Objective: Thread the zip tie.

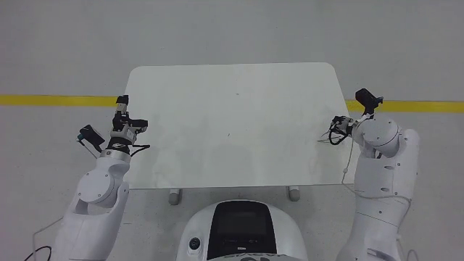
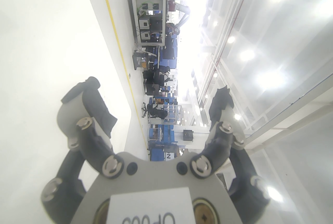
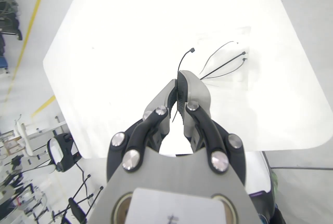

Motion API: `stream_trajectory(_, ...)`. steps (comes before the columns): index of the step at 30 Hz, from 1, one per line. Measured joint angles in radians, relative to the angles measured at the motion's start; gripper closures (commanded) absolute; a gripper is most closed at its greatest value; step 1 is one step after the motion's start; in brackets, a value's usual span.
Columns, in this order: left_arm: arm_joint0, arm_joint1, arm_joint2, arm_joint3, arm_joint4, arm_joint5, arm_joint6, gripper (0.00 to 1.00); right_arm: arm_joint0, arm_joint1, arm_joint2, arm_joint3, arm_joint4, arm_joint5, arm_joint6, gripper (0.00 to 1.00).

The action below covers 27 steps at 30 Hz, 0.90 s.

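Observation:
My right gripper (image 3: 177,79) is shut on a thin black zip tie (image 3: 183,58). The tie's head end curves out past the fingertips, and its tail shows between the fingers. The gripper hovers over the white table (image 3: 130,14) near its right edge, where the top view also shows this gripper (image 1: 336,126). A few more black zip ties (image 3: 223,62) lie on the table just beyond it, on a clear plastic sheet. My left gripper (image 2: 156,87) is open with nothing in it, raised at the table's left edge and facing the room; the top view shows that gripper (image 1: 123,113) too.
The white table (image 1: 232,116) has rounded corners, and its middle is bare. Yellow floor lines (image 1: 43,100) run behind and beside it.

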<state>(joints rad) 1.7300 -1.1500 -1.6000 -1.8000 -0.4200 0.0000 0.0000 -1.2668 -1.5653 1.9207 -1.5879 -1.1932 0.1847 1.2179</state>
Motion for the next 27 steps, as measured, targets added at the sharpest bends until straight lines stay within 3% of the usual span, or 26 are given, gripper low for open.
stream_trajectory(9,0.0,0.0,0.0,0.0,0.0,0.0,0.0,0.0,-0.005,0.0,0.0,0.006,0.015,-0.019,-0.009,1.0)
stream_trajectory(13,0.0,0.0,0.0,0.0,0.0,0.0,0.0,0.0,-0.021,0.012,0.035,0.016,0.203,-0.182,-0.005,1.0)
stream_trajectory(18,0.0,0.0,0.0,0.0,0.0,0.0,0.0,0.0,0.008,0.038,0.078,0.09,0.419,-0.365,0.095,1.0)
stream_trajectory(21,0.0,0.0,0.0,0.0,0.0,0.0,0.0,0.0,0.046,0.057,0.088,0.168,0.511,-0.438,0.167,1.0)
stream_trajectory(24,0.0,0.0,0.0,0.0,0.0,0.0,0.0,0.0,0.071,0.079,0.061,0.25,0.585,-0.509,0.174,1.0)
stream_trajectory(27,0.0,0.0,0.0,0.0,0.0,0.0,0.0,0.0,0.078,0.108,0.013,0.288,0.647,-0.527,0.172,1.0)
